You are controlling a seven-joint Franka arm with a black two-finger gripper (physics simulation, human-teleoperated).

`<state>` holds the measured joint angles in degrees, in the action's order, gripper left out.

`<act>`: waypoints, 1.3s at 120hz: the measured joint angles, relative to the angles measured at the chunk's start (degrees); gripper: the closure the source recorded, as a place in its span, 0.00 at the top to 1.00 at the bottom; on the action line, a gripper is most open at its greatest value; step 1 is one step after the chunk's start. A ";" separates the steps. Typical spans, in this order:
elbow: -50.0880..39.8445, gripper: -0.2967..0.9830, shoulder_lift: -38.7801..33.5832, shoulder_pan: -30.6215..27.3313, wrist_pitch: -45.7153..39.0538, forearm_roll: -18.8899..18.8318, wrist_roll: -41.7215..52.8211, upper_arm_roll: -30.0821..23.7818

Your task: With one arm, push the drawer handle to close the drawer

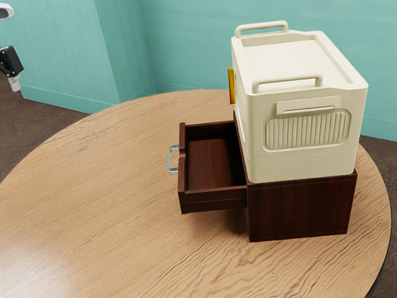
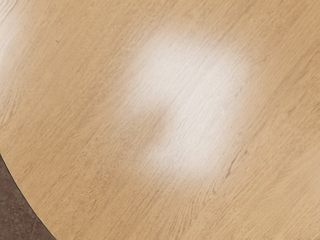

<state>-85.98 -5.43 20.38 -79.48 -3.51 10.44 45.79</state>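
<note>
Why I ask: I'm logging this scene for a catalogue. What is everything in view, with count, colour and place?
Round table: one, light wood, under the cabinet
Drawer cabinet: one, dark reddish brown, on the table
Drawer: one, dark reddish brown, pulled out toward the exterior view's left
Drawer handle: one, silver, on the drawer's front
Box: one, cream, on top of the cabinet
Box handles: two, cream, on the box's top
Small piece, kind unclear: one, yellow, at the box's side
Walls: more than one face, teal, behind the table
Floor: one, dark brown, beyond the table's edge
Robot arm: one, white, partly seen, exterior view's upper left
Hand: one, black with a pale tip, below that arm part
</note>
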 joint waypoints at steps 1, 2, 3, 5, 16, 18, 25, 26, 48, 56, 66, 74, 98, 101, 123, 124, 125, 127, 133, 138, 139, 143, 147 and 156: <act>-0.01 0.77 0.00 0.00 0.00 0.00 0.04 0.00; -0.02 0.77 0.00 -0.01 0.01 0.00 0.08 0.00; -0.03 0.77 0.00 -0.01 0.01 0.00 0.11 0.00; -0.05 0.77 0.01 -0.04 0.02 -0.01 0.18 -0.01; 2.23 0.77 -0.63 0.51 0.38 -0.38 0.60 -0.52; 3.85 0.77 -1.04 0.52 0.65 -0.42 0.67 -0.84; 10.82 0.77 -1.93 -0.06 1.60 -0.53 0.88 -4.43; 11.36 0.77 -1.96 -0.10 1.71 -0.52 0.90 -5.08; 13.41 0.77 -0.46 3.53 3.26 -0.33 0.66 -10.92; 13.14 0.77 -0.25 4.46 3.58 -0.30 -0.21 -11.12; 12.28 0.67 -0.38 5.54 3.92 -0.49 -1.10 -11.12; 10.13 0.52 -0.52 5.30 4.17 -0.43 -1.43 -11.14; 1.21 0.27 -1.02 -4.32 4.55 -3.78 -1.92 -23.28; -0.51 0.25 -1.13 -4.83 4.44 -4.18 -1.83 -23.68; -13.08 0.19 -2.75 -7.98 0.54 -5.61 1.09 -23.83; -13.84 0.19 -3.06 -7.99 0.24 -5.65 1.27 -23.79; -14.72 0.18 -3.46 -8.00 -0.11 -5.68 1.44 -23.74; -16.23 0.18 -4.15 -8.11 -0.78 -5.74 1.79 -23.67; -20.36 0.17 -5.50 -8.38 -3.19 -5.94 3.00 -23.29; -22.83 0.17 -5.97 -8.48 -5.38 -6.09 4.00 -23.10; -23.26 0.17 -5.99 -8.49 -5.85 -6.13 4.20 -23.09; -24.53 0.17 -6.01 -8.43 -7.62 -6.24 4.95 -23.04; -25.29 0.16 -5.60 -8.36 -9.32 -6.31 5.65 -22.99; -27.10 0.16 -4.62 -8.17 -13.31 -6.44 7.17 -22.86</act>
<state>-113.07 -10.05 12.20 -92.79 -9.95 17.61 22.93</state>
